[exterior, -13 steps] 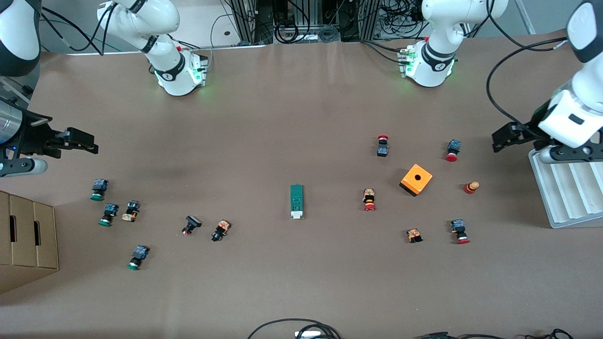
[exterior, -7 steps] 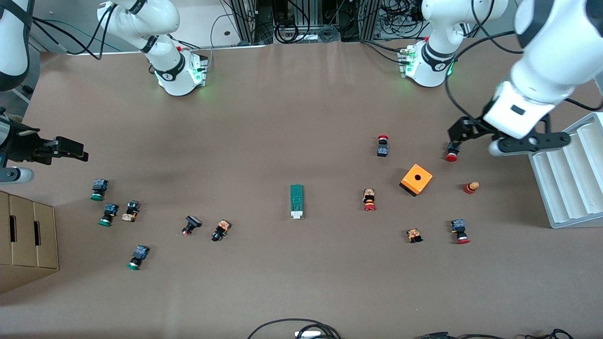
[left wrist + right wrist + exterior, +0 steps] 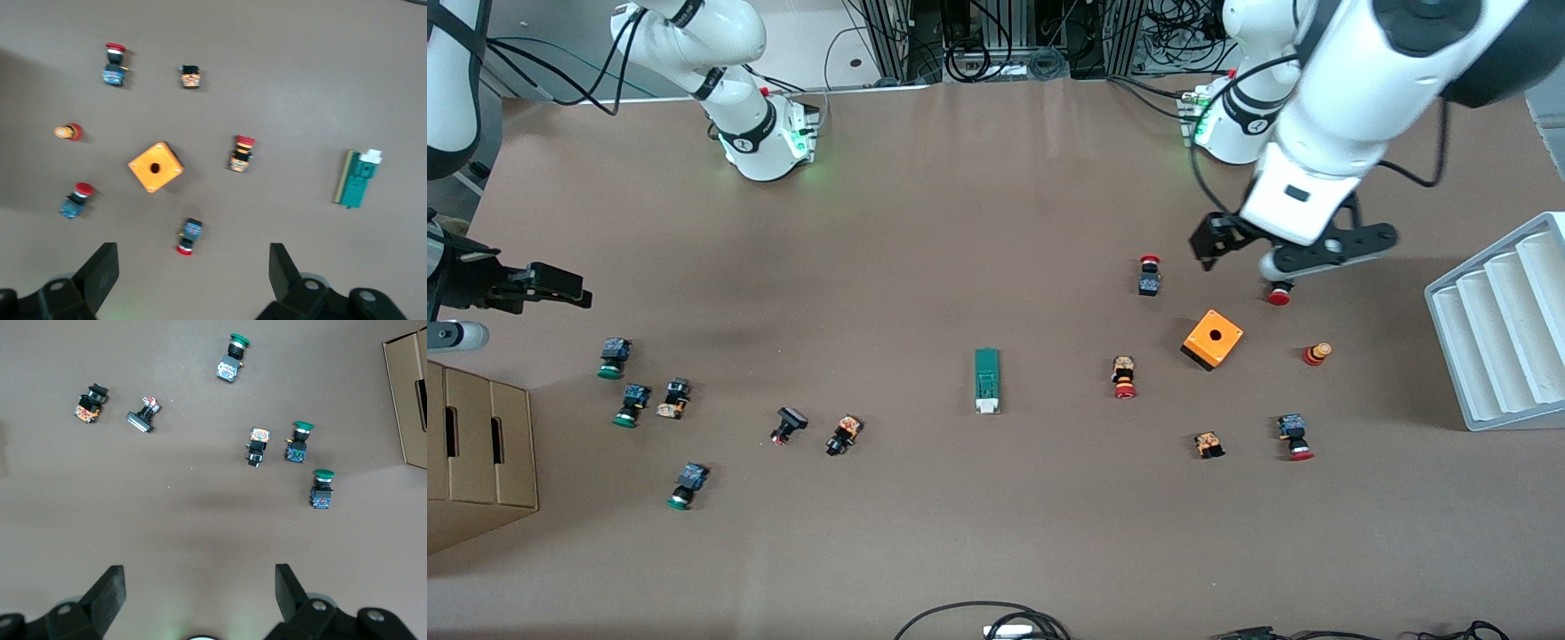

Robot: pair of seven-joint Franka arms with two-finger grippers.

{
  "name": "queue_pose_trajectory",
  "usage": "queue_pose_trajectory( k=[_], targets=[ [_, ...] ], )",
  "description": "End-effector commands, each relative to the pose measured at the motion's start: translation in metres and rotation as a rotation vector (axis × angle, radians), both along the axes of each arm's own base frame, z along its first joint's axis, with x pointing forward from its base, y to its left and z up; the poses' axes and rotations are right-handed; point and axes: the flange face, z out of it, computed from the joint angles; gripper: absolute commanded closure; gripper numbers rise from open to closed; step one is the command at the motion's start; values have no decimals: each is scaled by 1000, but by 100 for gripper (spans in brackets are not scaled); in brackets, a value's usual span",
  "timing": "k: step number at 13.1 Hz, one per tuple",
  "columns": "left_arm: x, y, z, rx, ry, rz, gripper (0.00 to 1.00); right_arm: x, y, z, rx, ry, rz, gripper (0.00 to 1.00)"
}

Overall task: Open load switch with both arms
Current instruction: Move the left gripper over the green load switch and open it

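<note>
The load switch (image 3: pixel 986 380) is a narrow green block with a white piece at the end nearer the front camera, and it lies flat mid-table. The left wrist view shows the load switch (image 3: pixel 359 179) off to one side. My left gripper (image 3: pixel 1213 249) hangs open and empty in the air over the table by a red push button (image 3: pixel 1150 275), well away from the switch. Its fingers (image 3: pixel 100 270) stand wide apart. My right gripper (image 3: pixel 569 286) hovers open and empty over the right arm's end of the table, fingers (image 3: pixel 110 587) spread. The right wrist view has no switch in it.
An orange cube box (image 3: pixel 1213 339) with a hole sits among red push buttons (image 3: pixel 1124 377) toward the left arm's end. Green push buttons (image 3: pixel 614 357) cluster toward the right arm's end. A cardboard box (image 3: pixel 476 453) and a white ribbed tray (image 3: pixel 1498 329) stand at the table's two ends.
The left arm has swung from over the white tray toward the table's middle, its gripper still open. The right gripper has shifted slightly toward its table end.
</note>
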Motion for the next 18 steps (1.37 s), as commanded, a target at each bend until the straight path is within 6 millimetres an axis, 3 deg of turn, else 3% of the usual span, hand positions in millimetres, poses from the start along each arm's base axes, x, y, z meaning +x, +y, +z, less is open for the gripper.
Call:
queue_pose_trajectory(
  k=[1,6,12,15,18],
  targets=[
    [2,-36,-4,5,-51,51,1,6,-2,3,13,-21,2,0],
    [-22,-127,-32,33,-114,116,1,8,1,3,9,-30,8,0],
    [-61,-234,-99,60,-263,192,1,11,-1,-4,11,-21,8,0],
    [-75,-264,-133,81,-340,214,1,12,-2,-4,9,-29,40,0],
    [-93,-299,-180,104,-426,170,1,15,-11,-10,11,-29,56,0]
  ],
)
